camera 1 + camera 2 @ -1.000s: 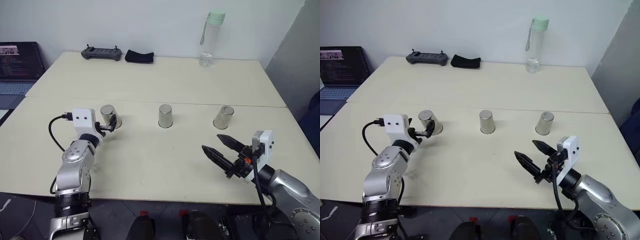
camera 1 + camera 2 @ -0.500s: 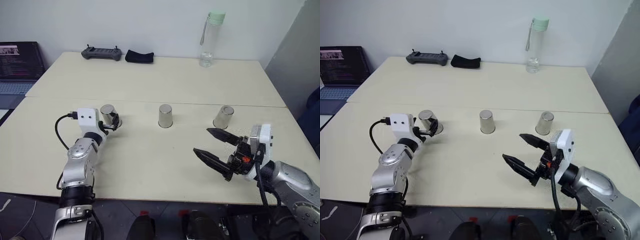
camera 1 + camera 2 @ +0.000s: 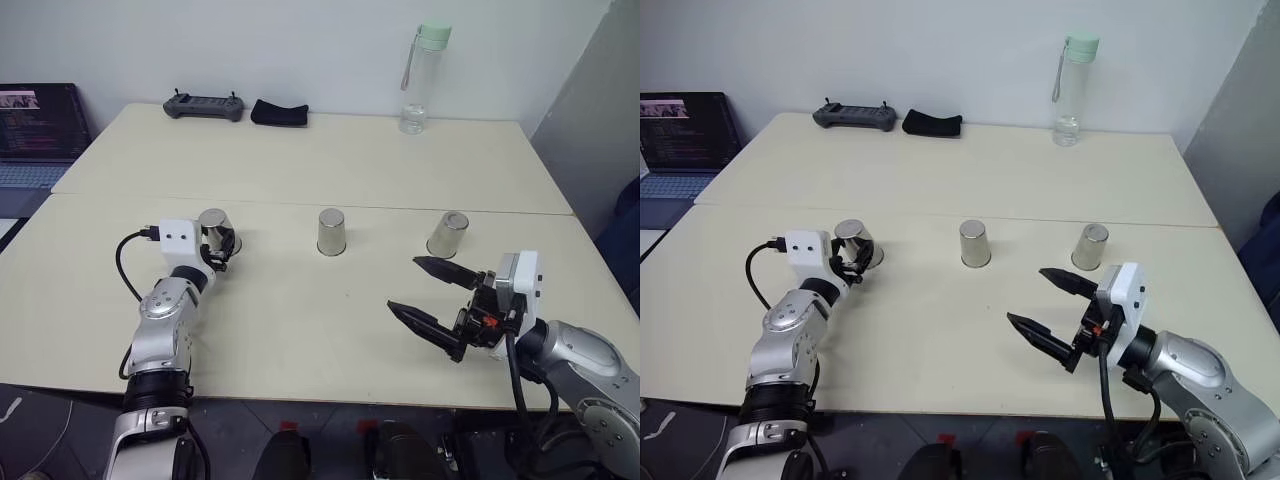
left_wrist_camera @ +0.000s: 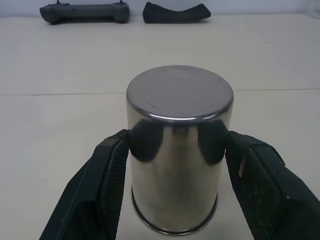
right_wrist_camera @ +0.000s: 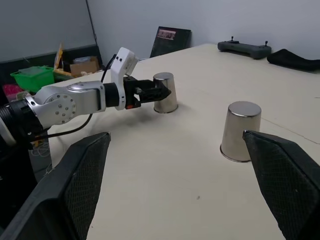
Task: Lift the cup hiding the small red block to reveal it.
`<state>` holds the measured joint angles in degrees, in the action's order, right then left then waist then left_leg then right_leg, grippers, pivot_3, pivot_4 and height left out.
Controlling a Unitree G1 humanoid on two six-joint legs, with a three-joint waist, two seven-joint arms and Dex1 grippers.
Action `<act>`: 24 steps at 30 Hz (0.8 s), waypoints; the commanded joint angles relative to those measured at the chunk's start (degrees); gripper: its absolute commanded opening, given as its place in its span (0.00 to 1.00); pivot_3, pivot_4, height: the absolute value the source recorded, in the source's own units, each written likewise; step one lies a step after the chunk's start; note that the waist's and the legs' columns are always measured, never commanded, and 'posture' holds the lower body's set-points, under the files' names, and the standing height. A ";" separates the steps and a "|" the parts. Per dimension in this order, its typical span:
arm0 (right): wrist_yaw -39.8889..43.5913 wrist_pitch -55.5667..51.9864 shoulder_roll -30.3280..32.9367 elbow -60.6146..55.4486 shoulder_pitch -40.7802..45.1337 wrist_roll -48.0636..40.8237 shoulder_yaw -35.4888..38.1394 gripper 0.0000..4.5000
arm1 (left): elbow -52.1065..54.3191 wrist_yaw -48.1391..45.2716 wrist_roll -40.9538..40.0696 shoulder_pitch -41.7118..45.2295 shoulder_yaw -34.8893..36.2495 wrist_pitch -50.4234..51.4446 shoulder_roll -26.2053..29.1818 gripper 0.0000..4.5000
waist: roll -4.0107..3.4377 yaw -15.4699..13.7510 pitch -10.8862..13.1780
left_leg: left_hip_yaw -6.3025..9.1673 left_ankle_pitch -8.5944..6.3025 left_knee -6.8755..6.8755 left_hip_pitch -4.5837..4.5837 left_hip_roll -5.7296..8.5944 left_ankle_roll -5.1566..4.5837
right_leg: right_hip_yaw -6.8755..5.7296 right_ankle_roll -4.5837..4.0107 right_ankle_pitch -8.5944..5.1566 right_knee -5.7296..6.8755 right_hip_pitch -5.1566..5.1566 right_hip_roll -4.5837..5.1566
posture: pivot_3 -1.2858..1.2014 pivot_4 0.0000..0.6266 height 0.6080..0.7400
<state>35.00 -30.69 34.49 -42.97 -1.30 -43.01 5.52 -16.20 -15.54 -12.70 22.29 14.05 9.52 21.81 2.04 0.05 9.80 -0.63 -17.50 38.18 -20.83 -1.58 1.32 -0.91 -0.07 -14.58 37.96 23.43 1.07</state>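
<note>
We find no brand or label we can read; the laptop (image 3: 38,135) at the far left edge of the left eye view shows lines of text far too small to make out.

Three alike silver cups stand upside down in a row across the middle of the table (image 3: 330,160). Our left gripper (image 3: 221,247) has its two black fingers (image 4: 107,180) pressed against both sides of the leftmost cup (image 4: 179,145), which stands upright on the table, rim down. The middle cup (image 3: 331,232) sits at the frame's centre and the third cup (image 3: 447,234) right of centre, both untouched and well apart from each other. We cannot see the small red block anywhere, and we cannot tell which cup covers it.

Our right gripper (image 3: 432,292) hangs in the lower right of the frame, fingers spread wide with nothing between them, near the third cup but apart from it.

Along the table's far edge, upper left, lie a dark handheld controller (image 3: 204,106) and, just beside it, a black pouch (image 3: 278,113). A clear bottle with a pale green cap (image 3: 422,78) stands upper right of centre. Nothing stands between the grippers and the cups.
</note>
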 commanded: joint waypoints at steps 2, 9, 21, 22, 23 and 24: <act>0.07 1.20 -0.09 -1.12 0.07 0.46 0.18 1.00 | 0.13 -0.19 0.40 1.66 0.82 -1.63 1.40 0.60 | 0.00 0.00 0.00 | 0.00 0.00 0.00 0.00 0.00 0.00 | -0.01 0.00 0.00 0.00 0.00 0.00 | 0.52 0.24 1.00; 0.03 1.16 -0.36 -1.37 -0.34 0.82 -0.01 1.00 | 14.51 3.24 0.58 0.45 0.70 7.64 2.39 0.60 | 0.12 0.00 0.06 | 0.03 0.00 0.00 -0.05 -0.01 0.00 | -0.01 -0.01 0.01 -0.03 0.00 0.01 | 0.52 0.24 1.00; 0.56 1.02 -0.98 -0.30 -0.06 1.01 -0.77 1.00 | 39.82 14.11 -0.23 -5.35 12.00 29.75 3.73 0.60 | 0.11 0.09 0.06 | 0.03 0.03 0.00 0.02 -0.03 0.06 | 0.01 0.23 -0.13 0.04 0.00 0.00 | 0.52 0.24 1.00; 0.77 1.10 -0.93 -0.12 -0.07 1.07 -0.81 1.00 | 40.93 14.71 -0.43 -6.76 13.52 30.48 3.15 0.60 | 0.11 0.08 0.06 | 0.02 0.03 0.00 0.02 -0.03 0.07 | 0.01 0.23 -0.13 0.04 0.00 0.00 | 0.52 0.24 1.00; 0.99 1.23 -0.91 0.12 -0.05 1.28 -1.00 1.00 | 41.57 14.96 -0.75 -8.31 14.62 30.72 2.37 0.60 | 0.11 0.09 0.06 | 0.02 0.03 0.00 0.03 -0.03 0.07 | 0.02 0.23 -0.13 0.03 -0.01 0.00 | 0.52 0.24 1.00; 1.13 1.42 -1.02 0.50 0.05 1.64 -1.35 1.00 | 41.37 14.41 -1.73 -10.24 15.30 30.13 1.00 0.60 | 0.10 0.09 0.06 | 0.01 0.03 -0.01 0.04 -0.03 0.07 | 0.03 0.22 -0.13 0.03 -0.01 0.00 | 0.52 0.24 1.00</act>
<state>35.09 -30.66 33.35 -42.18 -1.55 -41.58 4.19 23.11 -1.47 -13.27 13.96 27.39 39.69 24.24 2.14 0.14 9.86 -0.62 -17.47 38.17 -20.79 -1.60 1.39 -0.86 0.14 -14.70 37.98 23.41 1.08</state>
